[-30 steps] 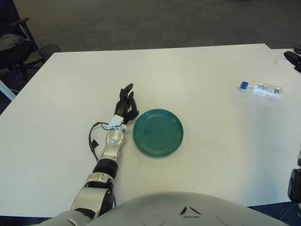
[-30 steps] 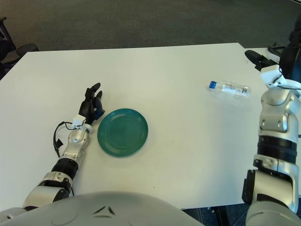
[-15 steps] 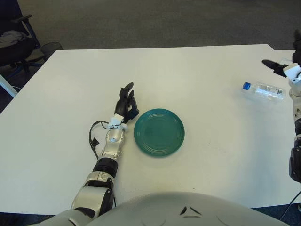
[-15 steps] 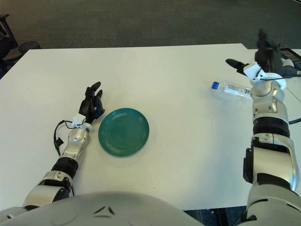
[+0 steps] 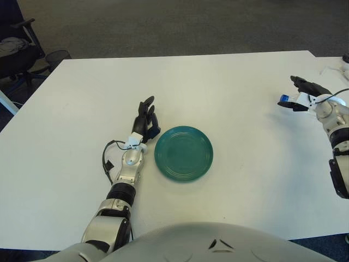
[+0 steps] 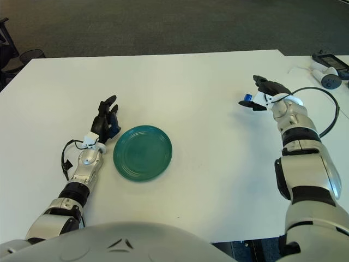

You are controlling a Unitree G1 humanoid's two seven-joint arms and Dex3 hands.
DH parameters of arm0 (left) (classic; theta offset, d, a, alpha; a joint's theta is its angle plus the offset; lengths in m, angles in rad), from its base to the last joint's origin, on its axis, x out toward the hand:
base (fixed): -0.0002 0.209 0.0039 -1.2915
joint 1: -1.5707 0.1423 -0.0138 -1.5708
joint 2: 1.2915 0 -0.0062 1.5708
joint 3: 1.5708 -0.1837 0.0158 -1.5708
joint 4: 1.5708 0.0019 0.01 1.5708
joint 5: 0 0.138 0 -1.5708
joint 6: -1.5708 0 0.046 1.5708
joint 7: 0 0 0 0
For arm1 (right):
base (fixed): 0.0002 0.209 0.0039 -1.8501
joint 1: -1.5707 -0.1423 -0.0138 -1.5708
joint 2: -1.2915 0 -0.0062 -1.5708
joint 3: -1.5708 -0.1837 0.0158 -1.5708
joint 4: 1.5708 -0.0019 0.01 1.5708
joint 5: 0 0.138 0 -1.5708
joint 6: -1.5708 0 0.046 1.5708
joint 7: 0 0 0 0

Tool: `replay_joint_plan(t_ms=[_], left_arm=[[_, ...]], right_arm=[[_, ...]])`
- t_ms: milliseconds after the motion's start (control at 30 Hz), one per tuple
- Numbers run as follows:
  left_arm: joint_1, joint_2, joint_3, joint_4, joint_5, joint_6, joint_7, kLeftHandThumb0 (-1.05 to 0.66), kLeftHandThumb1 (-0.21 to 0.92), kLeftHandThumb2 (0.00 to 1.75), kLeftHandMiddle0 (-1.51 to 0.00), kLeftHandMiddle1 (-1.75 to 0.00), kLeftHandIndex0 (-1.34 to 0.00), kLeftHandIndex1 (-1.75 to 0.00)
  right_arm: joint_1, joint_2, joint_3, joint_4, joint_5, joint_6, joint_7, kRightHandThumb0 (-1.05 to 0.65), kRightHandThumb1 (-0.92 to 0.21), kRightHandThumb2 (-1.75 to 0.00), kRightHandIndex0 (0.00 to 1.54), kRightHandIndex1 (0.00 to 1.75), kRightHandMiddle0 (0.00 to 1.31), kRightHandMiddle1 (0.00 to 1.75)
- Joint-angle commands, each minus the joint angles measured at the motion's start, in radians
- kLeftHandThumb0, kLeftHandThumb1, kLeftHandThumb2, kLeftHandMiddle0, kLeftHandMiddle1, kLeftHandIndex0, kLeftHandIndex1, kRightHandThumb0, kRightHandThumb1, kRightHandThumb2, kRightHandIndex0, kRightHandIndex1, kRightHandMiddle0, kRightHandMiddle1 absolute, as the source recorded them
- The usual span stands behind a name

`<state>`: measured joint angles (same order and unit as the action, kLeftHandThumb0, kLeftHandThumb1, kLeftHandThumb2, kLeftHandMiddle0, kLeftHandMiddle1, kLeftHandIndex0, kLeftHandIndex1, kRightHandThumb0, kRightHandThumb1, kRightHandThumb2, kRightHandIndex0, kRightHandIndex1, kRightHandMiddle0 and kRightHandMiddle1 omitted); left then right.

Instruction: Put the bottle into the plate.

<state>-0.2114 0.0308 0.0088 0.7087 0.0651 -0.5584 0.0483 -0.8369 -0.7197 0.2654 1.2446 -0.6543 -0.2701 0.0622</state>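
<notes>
A green plate (image 5: 184, 153) lies on the white table (image 5: 218, 82), a little left of centre. The clear bottle lies on its side at the far right; only its blue cap (image 6: 247, 98) shows, as my right hand (image 6: 260, 94) lies over its body. That hand's dark fingers (image 6: 265, 84) sit on the far side of the cap end and the thumb on the near side, spread and not closed on it. My left hand (image 5: 146, 116) shows just left of the plate, open and idle.
A small white device (image 6: 326, 79) sits at the table's far right edge. Office chairs (image 5: 16, 49) stand beyond the table's left corner. A thin black cable (image 5: 107, 161) hangs by my left wrist.
My right hand came down from above the table's right edge and moved left onto the bottle, now covering all but its cap. The left hand and plate stayed put.
</notes>
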Motion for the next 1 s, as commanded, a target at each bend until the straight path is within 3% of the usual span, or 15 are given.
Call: replay_joint_plan(t_ms=[0,500,967], left_arm=[[0.082,0.011,0.002,0.058,0.016,0.049,0.015,-0.86,0.92,0.97,-0.34,-0.01,0.0,-0.68],[0.092,0.013,0.008,0.081,0.015,0.003,0.034,-0.87,0.92,0.97,-0.36,-0.02,0.0,-0.75],[0.103,0.018,0.011,0.072,0.01,0.008,0.034,-0.87,0.92,0.96,-0.35,-0.01,0.0,-0.72]], right_arm=[[-0.034,0.013,0.042,0.059,-0.022,0.029,0.015,-1.05,-0.92,-0.52,0.0,0.0,0.0,0.0],[-0.039,-0.008,0.122,0.091,-0.035,0.084,0.012,-1.05,-0.92,-0.5,0.0,0.0,0.0,0.0],[-0.02,-0.032,0.122,0.094,-0.01,0.12,0.025,-1.02,-0.92,-0.53,0.0,0.0,0.02,0.01]])
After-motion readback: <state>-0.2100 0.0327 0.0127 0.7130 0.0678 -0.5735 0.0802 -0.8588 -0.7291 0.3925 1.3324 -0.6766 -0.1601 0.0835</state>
